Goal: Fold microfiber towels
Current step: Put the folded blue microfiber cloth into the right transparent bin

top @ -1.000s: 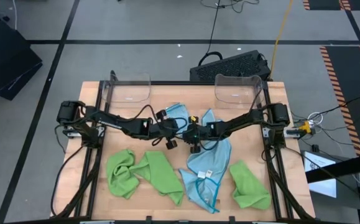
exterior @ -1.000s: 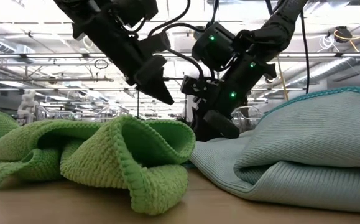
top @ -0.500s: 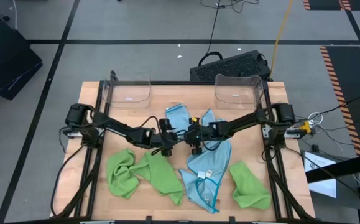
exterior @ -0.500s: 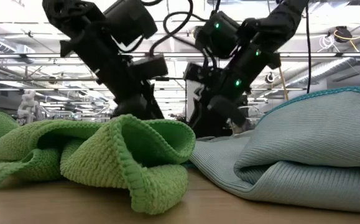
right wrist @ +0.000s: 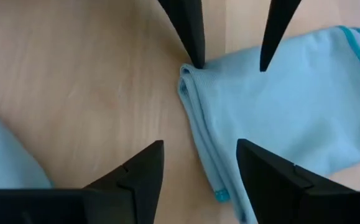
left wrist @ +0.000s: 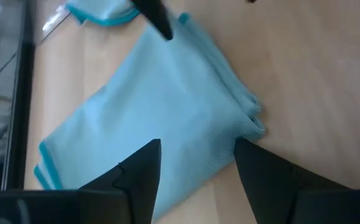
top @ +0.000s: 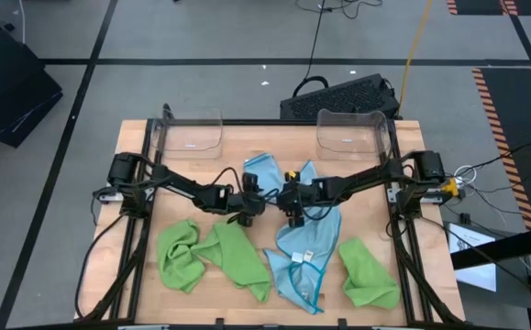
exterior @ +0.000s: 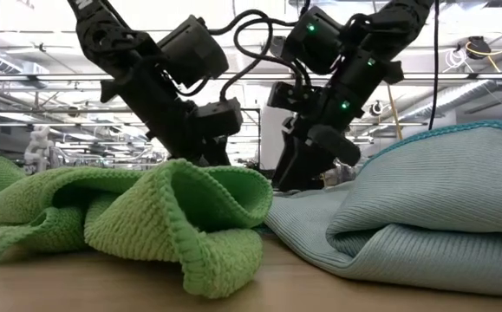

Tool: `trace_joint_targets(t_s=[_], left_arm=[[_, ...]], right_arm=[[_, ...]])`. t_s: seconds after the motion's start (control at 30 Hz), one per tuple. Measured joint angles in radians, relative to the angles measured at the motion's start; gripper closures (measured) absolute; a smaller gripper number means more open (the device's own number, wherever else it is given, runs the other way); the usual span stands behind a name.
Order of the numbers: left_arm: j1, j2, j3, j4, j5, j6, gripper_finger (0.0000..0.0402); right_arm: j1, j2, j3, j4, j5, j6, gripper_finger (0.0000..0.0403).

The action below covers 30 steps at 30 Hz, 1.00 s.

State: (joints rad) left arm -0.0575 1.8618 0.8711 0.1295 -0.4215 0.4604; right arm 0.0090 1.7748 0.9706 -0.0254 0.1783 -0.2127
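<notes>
Towels number four on the table: two light blue, two lime green. The small folded blue towel lies centre; the larger blue towel at five o'clock; green towels at seven and at four. Left gripper and right gripper, both released, reach low toward each other over the small towel's edge.

A crumpled lime green towel lay on the wooden desk in the foreground, touching a folded light blue towel with teal edging beside it. Behind them two dark arms came down from above, the left hand and right hand low behind the towels, their fingertips hidden.
</notes>
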Motion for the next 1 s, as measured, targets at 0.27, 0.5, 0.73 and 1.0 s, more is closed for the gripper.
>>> trace_joint_targets(t_s=[0.27, 0.5, 0.73, 1.0], left_arm=[[-0.037, -0.042, -0.002, -0.032, -0.006, 0.121, 0.0199], [-0.037, -0.054, -0.001, -0.093, 0.017, 0.154, 0.0215], [-0.024, -0.016, 0.000, -0.028, 0.082, 0.263, 0.0220], [0.043, 0.001, 0.000, 0.009, 0.206, 0.290, 0.0243]], right_arm=[[0.001, -0.002, -0.038, 0.000, 0.000, 0.037, 0.0206], [0.000, -0.002, -0.038, 0.018, 0.000, 0.037, 0.0206], [0.000, -0.002, -0.038, 0.065, -0.019, 0.034, 0.0206], [0.012, -0.002, -0.038, 0.061, -0.024, 0.044, 0.0206]])
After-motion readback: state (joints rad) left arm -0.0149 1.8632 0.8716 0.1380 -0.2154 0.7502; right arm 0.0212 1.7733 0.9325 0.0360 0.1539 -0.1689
